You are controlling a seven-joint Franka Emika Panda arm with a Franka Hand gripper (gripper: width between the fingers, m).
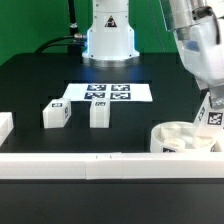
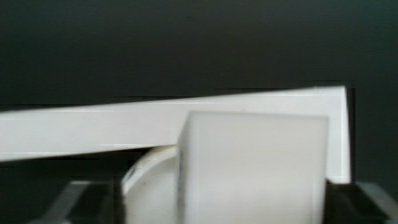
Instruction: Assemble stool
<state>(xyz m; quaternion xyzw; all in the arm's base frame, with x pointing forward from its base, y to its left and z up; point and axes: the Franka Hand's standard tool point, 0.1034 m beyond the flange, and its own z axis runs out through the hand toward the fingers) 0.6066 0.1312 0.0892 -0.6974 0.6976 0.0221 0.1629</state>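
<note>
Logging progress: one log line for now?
gripper: open around white rectangular plastic leg block; block at round white plastic seat disc; two other leg blocks loose

No word, letter, brand name or number can be read anywhere. The only signs are a warning triangle on the robot's base and black-and-white square tags (image 1: 97,89), and their patterns are too small and blurred to make out. Several of them stand in 2 rows on the thin flat white marker board (image 1: 108,93). 1 tag shows near the top of the first short white rectangular plastic leg block (image 1: 55,116), 1 on the second leg block (image 1: 99,116) just beside it, and 2 on the third leg block (image 1: 212,116) at the exterior view's right. The wrist view shows no readable mark.
</note>
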